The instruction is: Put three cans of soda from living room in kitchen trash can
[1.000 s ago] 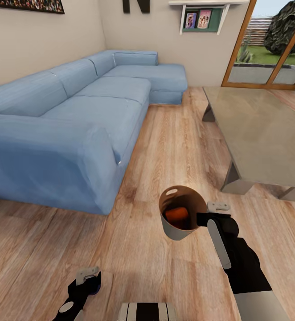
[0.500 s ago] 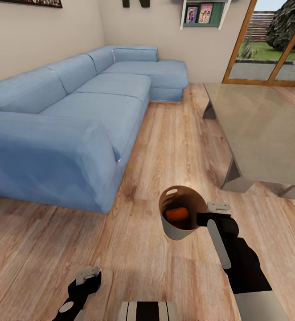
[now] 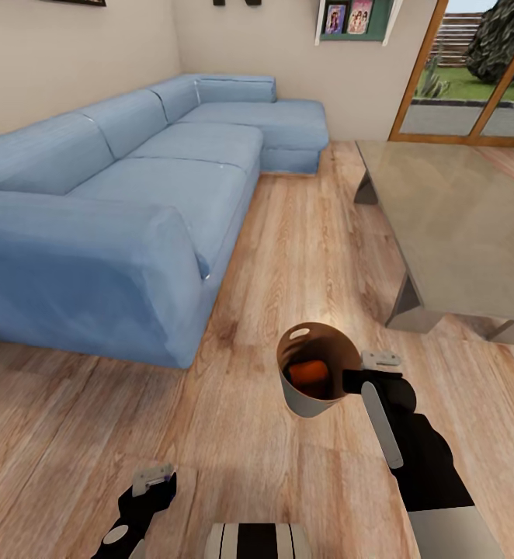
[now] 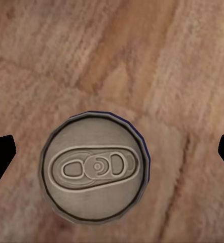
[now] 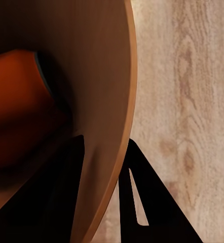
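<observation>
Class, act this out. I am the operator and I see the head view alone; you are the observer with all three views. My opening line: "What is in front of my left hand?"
Observer: The left wrist view looks straight down on a can's silver top, pull tab up, in front of the left hand.
Operator: Are the fingers on it?
Observer: No. Both fingertips stand clear of it, with wood floor showing in the gaps.
Operator: How does my right hand grip the trash can?
Observer: The right hand has one finger inside the trash can wall and one outside, pinching the rim.
</observation>
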Robot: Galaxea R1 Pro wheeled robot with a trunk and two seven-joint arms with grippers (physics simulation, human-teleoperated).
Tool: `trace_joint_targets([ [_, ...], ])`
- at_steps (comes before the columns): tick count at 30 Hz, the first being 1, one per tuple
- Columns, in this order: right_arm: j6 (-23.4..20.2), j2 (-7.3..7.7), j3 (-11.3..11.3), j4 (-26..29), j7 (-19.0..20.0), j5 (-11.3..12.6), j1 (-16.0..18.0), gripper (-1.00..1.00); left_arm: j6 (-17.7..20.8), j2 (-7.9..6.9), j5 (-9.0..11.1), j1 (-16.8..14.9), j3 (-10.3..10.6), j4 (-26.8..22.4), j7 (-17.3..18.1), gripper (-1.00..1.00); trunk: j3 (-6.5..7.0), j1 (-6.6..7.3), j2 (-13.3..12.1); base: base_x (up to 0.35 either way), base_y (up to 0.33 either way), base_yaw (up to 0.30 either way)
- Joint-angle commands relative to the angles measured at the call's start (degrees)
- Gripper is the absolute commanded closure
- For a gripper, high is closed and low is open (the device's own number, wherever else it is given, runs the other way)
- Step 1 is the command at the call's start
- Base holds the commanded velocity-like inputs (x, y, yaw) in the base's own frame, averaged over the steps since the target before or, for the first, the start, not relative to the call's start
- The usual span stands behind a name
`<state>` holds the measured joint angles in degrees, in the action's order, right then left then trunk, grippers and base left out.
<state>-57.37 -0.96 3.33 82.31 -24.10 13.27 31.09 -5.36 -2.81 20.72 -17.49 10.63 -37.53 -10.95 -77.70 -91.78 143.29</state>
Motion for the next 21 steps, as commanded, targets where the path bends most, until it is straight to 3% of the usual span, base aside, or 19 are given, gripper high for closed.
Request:
trace_joint_targets([
  [1,0.15,-0.01,0.01,0.05,0.10,0.26,0.02,1.00,0.00,0.00,-0.01,0.00,0.00,0.00,0.02,-1.00,-0.05,0.01,0.00,0.000,0.000,0.000],
  [21,0.15,-0.01,0.01,0.06,0.10,0.26,0.02,1.00,0.00,0.00,-0.03,0.00,-0.03,0.00,-0.01,-1.00,-1.70,0.01,0.00,0.000,0.000,0.000],
])
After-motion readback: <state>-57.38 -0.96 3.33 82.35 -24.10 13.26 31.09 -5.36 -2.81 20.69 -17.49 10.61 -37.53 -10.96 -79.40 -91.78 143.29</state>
